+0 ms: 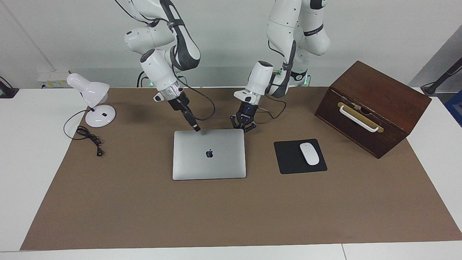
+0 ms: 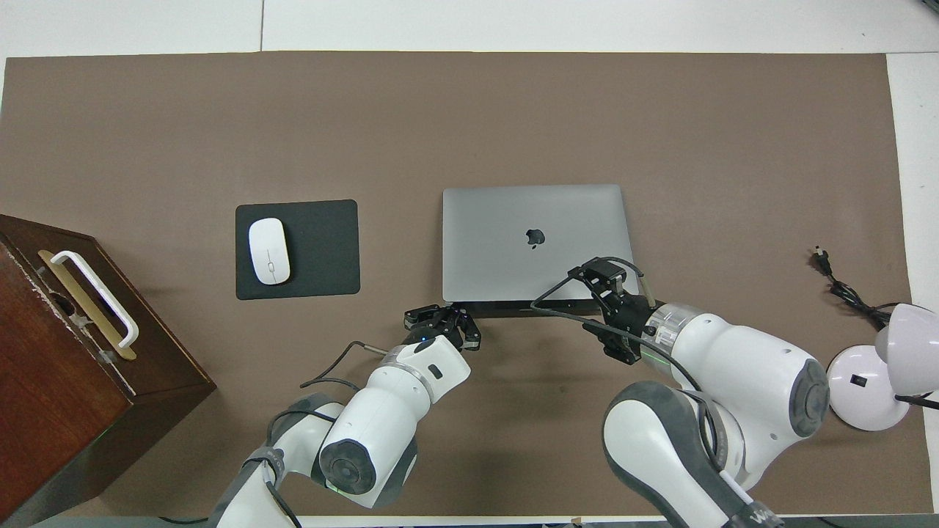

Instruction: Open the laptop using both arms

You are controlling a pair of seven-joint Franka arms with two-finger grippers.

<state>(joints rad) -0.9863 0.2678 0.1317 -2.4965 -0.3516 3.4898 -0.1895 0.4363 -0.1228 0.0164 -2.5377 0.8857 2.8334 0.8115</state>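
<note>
The silver-grey laptop point(image 1: 209, 154) lies partly open on the brown mat, apple logo up; it also shows in the overhead view point(image 2: 534, 242). My right gripper point(image 1: 196, 127) points steeply down with its tip at the lid's edge nearest the robots, toward the right arm's end; in the overhead view point(image 2: 609, 275) it covers that edge. My left gripper point(image 1: 243, 126) is open and empty, low over the mat, just off the laptop's corner nearest the robots at the left arm's end; it also shows in the overhead view point(image 2: 442, 320).
A black mouse pad point(image 1: 288, 157) with a white mouse point(image 1: 309, 154) lies beside the laptop toward the left arm's end. A brown wooden box point(image 1: 373, 106) with a white handle stands past it. A white desk lamp point(image 1: 92, 99) and its black cord point(image 1: 88, 137) are at the right arm's end.
</note>
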